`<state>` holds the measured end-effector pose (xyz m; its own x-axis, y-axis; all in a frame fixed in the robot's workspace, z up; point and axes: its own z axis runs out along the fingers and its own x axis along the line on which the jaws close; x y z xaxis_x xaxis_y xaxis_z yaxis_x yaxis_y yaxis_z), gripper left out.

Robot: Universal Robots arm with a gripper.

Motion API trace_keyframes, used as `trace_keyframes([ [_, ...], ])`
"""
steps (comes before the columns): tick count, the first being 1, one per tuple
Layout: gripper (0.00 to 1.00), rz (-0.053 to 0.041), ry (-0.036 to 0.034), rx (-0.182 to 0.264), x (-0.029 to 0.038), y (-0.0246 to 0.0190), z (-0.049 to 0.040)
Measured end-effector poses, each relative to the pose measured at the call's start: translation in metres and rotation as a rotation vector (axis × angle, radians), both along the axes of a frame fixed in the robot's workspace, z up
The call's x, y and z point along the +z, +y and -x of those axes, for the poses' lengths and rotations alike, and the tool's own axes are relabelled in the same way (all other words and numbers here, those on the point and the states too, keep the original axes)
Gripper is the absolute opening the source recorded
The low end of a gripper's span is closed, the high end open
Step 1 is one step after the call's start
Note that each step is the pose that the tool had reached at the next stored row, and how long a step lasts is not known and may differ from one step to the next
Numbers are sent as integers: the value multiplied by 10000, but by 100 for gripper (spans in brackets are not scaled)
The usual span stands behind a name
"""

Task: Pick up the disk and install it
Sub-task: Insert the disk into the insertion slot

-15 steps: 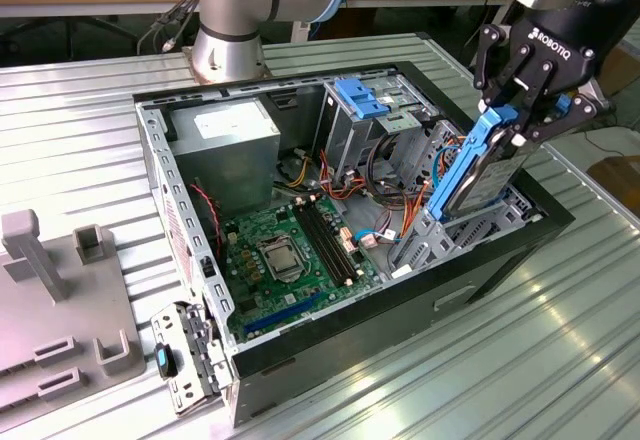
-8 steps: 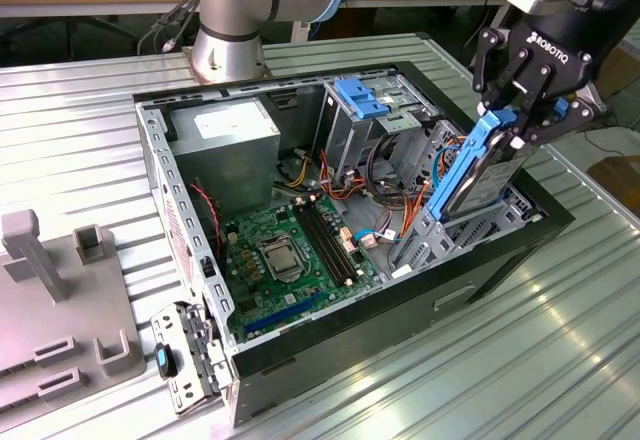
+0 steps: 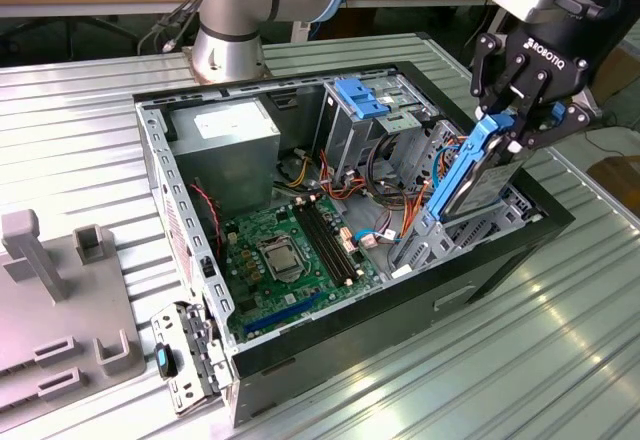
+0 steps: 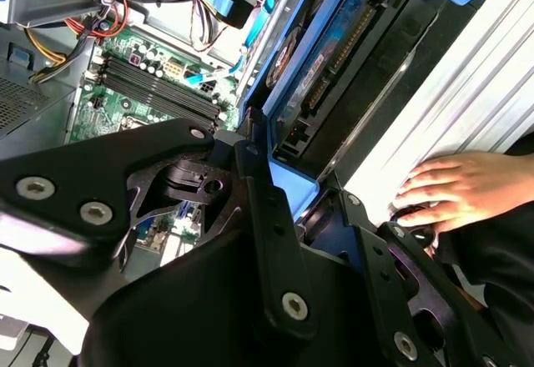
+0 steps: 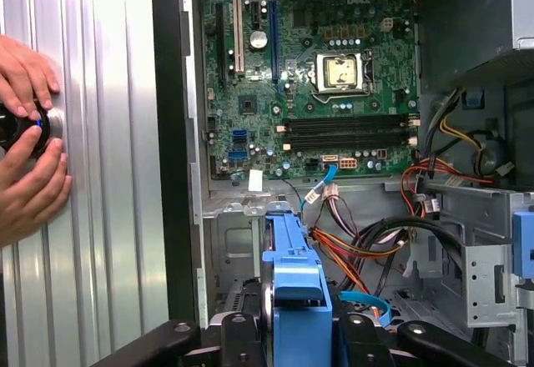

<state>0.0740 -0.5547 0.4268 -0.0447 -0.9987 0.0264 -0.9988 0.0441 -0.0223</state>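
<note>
One disk [image 3: 472, 175], one computer case [image 3: 420, 305], one motherboard [image 3: 290, 250], two human hands [image 5: 33, 188]

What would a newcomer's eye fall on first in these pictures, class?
The black gripper clamping the blue-framed disk, tilted over the open computer case at the exterior view's right. Next, the green motherboard inside, and a person's hand on the ribbed table beside it.

Disk [image 5: 294, 292] edge-on over open case [image 5: 171, 133] — motherboard [image 5: 309, 67] inside, two hands [image 5: 29, 188] beside.
</note>
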Motion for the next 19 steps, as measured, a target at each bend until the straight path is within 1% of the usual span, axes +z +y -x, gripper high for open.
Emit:
trace_keyframes([
  [13, 37, 2, 0, 0, -73, 0, -6],
  [19, 37, 1, 0, 0, -120, 0, -8],
])
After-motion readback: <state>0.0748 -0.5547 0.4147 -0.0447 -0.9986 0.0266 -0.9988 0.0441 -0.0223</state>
